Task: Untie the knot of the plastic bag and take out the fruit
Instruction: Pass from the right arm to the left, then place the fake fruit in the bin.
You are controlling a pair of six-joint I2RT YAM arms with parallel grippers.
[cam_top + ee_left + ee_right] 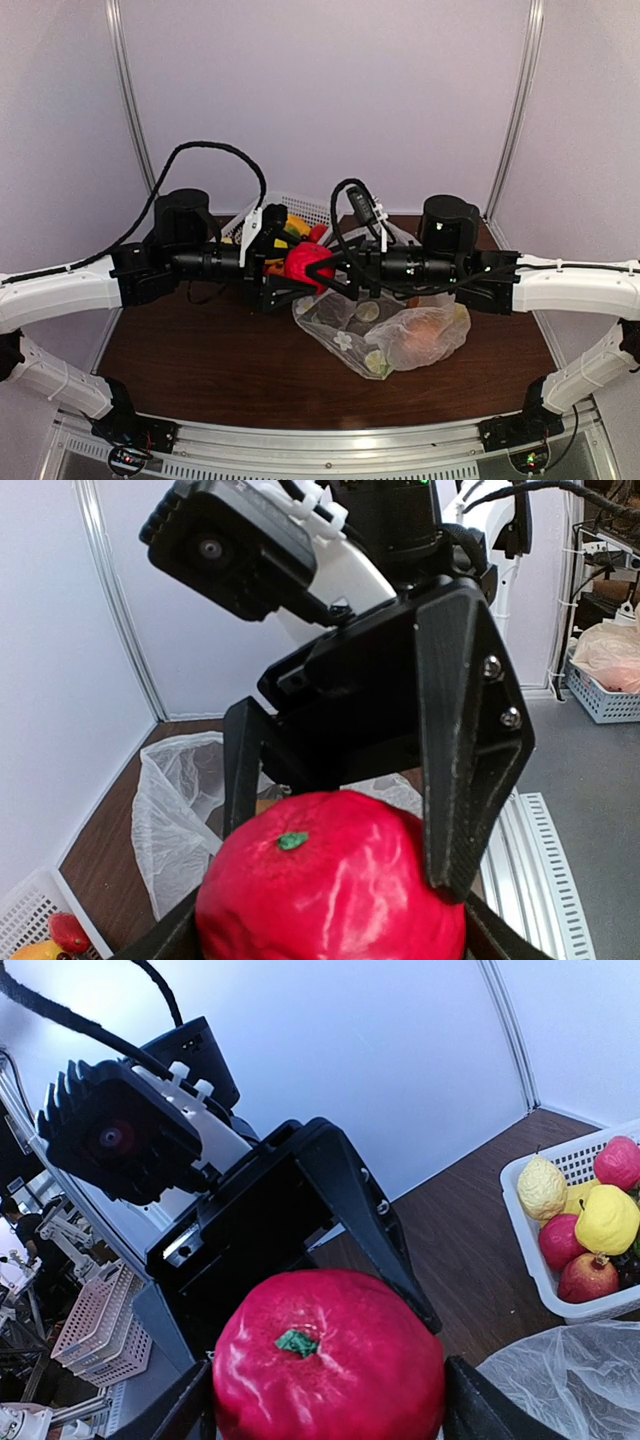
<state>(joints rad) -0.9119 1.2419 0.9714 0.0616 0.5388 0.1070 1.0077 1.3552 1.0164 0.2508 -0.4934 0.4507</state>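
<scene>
**Grip state.** The left gripper point(330, 935) and the right gripper point(330, 1410) meet nose to nose above the middle of the table point(200, 360). Both are set about three-quarters wide around the same item, the red fruit point(308, 262).
- In the left wrist view, the right gripper's fingers point(470, 730) straddle the fruit from the far side. One finger lies against each flank.
- In the right wrist view, the left gripper's fingers point(385, 1230) straddle it in the same way.
- Each wrist view also shows that arm's own fingertips pressed against the lower sides of the fruit.
- The views do not show which pincer carries the load.

**Red fruit.** It hangs in the air between the two arms, clear of the table. Its green stem mark point(292, 840) faces the left wrist camera and also shows in the right wrist view.

**Plastic bag.** The plastic bag point(390, 335) lies slumped on the table, right of centre and below the right arm. Printed lime slices show on the film. An orange fruit point(430, 335) sits inside it toward the right edge. The knot cannot be made out in any view.

**Basket.** A white lattice basket point(310, 208) stands at the far edge of the table, behind the grippers. It holds yellow and red fruits point(600, 1215).
</scene>
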